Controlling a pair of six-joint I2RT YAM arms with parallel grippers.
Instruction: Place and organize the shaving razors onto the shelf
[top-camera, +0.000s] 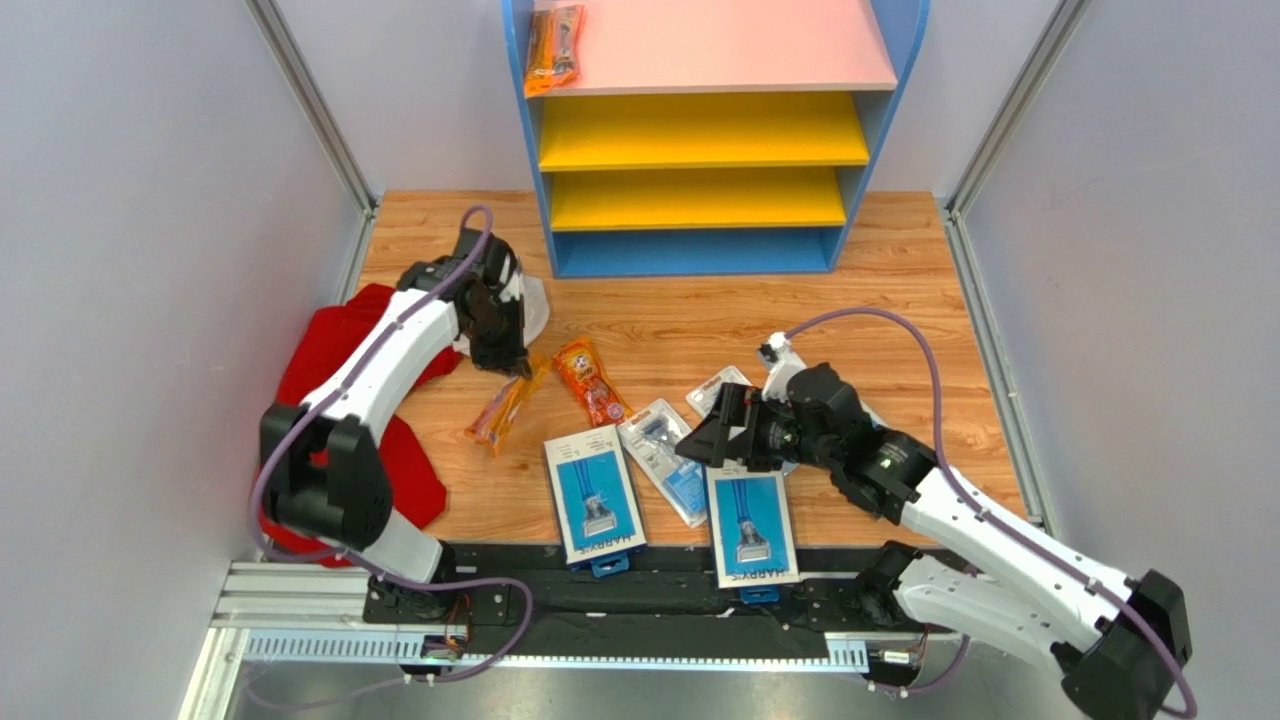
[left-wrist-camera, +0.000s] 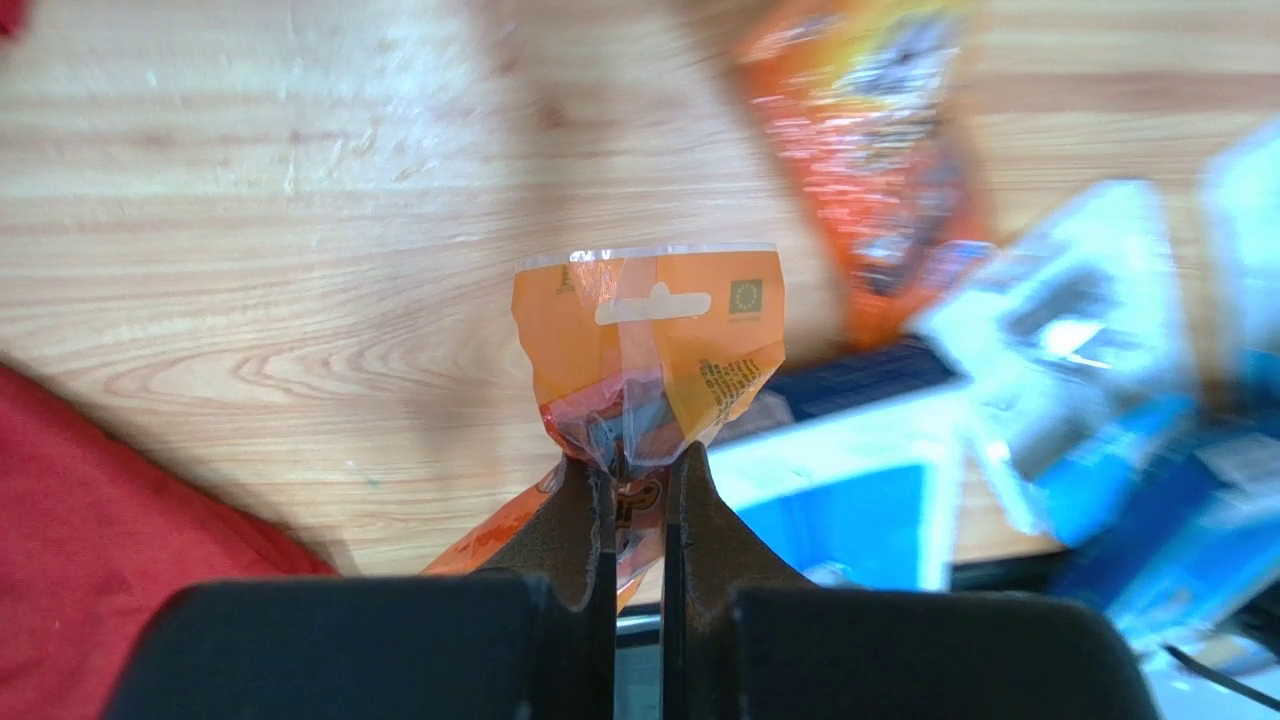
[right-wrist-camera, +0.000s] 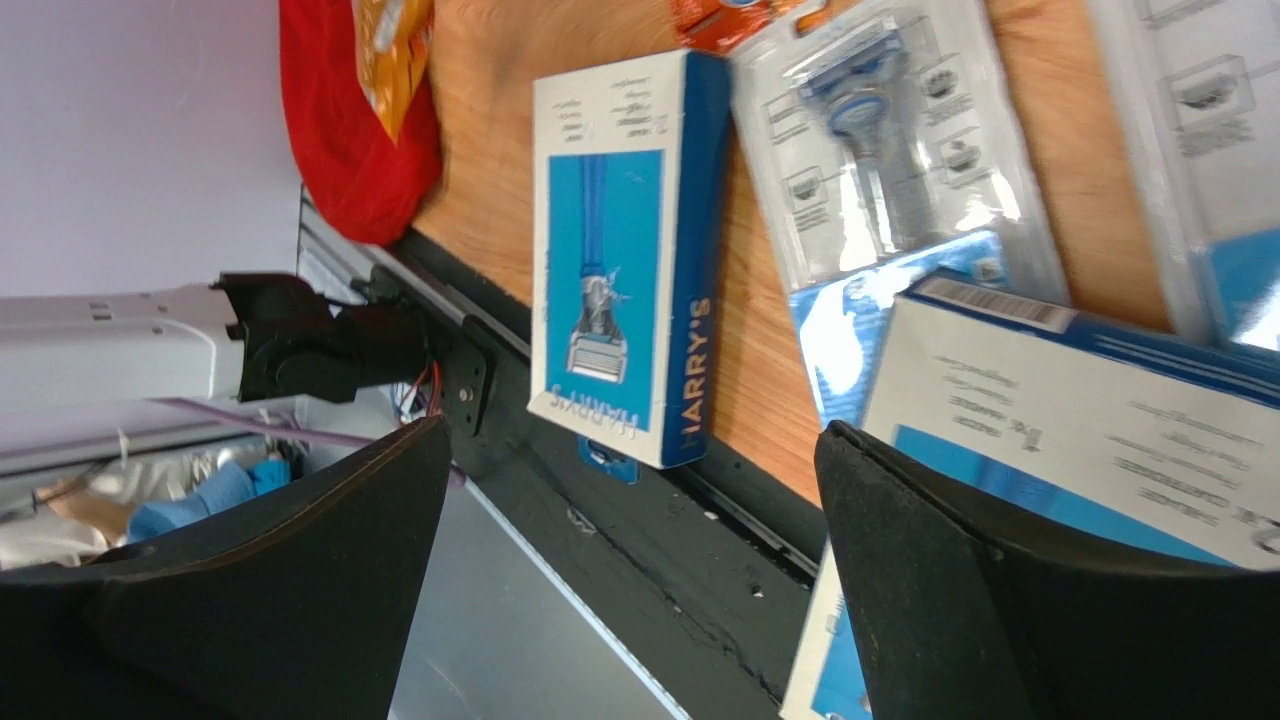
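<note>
- "HARRY'S" runs in orange capitals along the dark blue side of the left razor box (right-wrist-camera: 631, 255) in the right wrist view.
- The same word, upside down, stands at the near end of the right razor box (top-camera: 750, 525).
- A barcode sits on the white-faced razor box (right-wrist-camera: 1082, 405), but its small print is blurred.
- The orange snack packet (left-wrist-camera: 649, 353) bears a green square mark, which is illegible.

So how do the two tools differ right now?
The left tool is shut on an orange packet; the right tool is open and empty. The left sits by the red cloth; the right hangs over a razor pack. Both are short of the shelf.
</note>
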